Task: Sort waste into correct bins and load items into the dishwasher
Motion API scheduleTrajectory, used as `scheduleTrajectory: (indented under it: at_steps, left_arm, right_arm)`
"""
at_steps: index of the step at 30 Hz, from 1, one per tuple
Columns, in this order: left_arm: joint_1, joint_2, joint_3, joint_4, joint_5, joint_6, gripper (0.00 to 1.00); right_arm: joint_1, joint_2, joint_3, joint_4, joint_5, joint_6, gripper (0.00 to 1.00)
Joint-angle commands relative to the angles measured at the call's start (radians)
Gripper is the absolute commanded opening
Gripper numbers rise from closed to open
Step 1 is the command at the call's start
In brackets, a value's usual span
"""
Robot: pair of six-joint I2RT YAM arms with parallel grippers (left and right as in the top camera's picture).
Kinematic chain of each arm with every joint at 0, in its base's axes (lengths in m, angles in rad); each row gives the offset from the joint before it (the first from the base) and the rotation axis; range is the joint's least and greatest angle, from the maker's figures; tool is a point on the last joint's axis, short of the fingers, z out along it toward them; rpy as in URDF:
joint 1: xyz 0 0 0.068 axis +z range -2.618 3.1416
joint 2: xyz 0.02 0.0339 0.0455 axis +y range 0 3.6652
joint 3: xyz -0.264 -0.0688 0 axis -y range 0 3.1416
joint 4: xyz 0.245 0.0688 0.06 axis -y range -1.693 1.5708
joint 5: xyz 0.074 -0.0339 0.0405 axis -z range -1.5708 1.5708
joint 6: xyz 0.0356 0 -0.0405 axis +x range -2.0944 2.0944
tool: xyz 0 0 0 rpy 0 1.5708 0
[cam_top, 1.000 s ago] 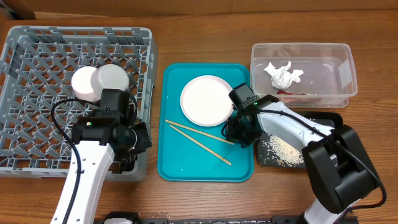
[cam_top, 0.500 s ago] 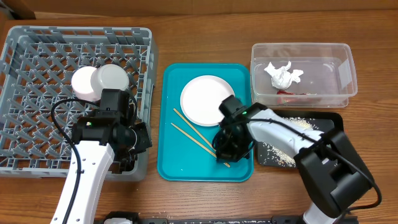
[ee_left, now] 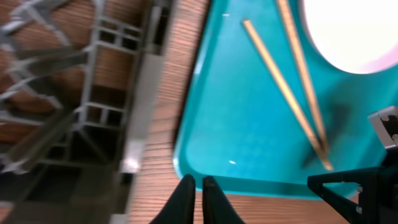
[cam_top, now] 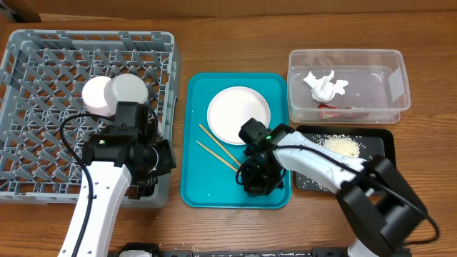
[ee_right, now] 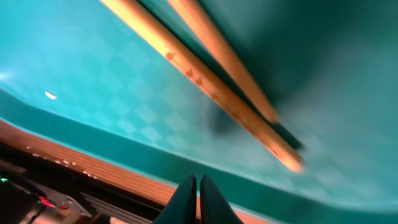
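2 chopsticks (cam_top: pixel 214 140) lie side by side at centre frame on teal tray (cam_top: pixel 207 189), below white plate (cam_top: pixel 239 114). Judged thin, light, stiff and prone to roll; pinch both mid-length. Right end effector (ee_right: pixel 199 186) pressed together, empty, near their lower tips. Left end effector (ee_left: pixel 198 183) nearly pressed together, empty.

2 white arms (cam_top: pixel 314 158), black joints.

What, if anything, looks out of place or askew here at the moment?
Only the chopsticks: they lie diagonally on the teal tray, not parallel, their lower ends converging by the right end effector. Rice sits inside the black tray; nothing looks spilled.
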Motion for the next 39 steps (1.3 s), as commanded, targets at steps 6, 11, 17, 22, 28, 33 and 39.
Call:
scheduleTrajectory:
  at_steps: [6,11,17,22,28,33,39]
  left_arm:
    - [-0.118,-0.007,-0.006,0.046,0.055,-0.144,0.22]
    - [-0.248,0.011,-0.006,0.100,-0.006,-0.258,0.25]
    - [-0.348,0.079,-0.006,0.188,-0.032,-0.420,0.90]
    - [-0.355,0.156,-0.006,0.238,0.079,-0.467,1.00]
    - [-0.356,0.290,-0.006,0.229,0.029,-0.784,0.98]
    - [-0.356,0.403,-0.006,0.266,0.005,-0.857,0.95]
    - [-0.356,0.506,-0.006,0.353,-0.015,-0.857,0.89]
  right_arm:
    - [-0.016,-0.252,0.212,-0.200,0.396,-0.018,0.33]
    - [-0.087,-0.343,0.245,-0.254,0.401,-0.018,0.50]
    - [-0.286,-0.412,0.245,-0.307,0.269,-0.087,0.56]
    - [-0.537,-0.418,0.245,-0.356,0.054,-0.236,0.59]
    - [-0.772,-0.418,0.245,-0.392,0.039,-0.285,0.59]
    - [-0.865,-0.418,0.245,-0.422,0.039,-0.290,0.59]
    - [-0.880,-0.418,0.245,-0.428,0.039,-0.308,0.59]
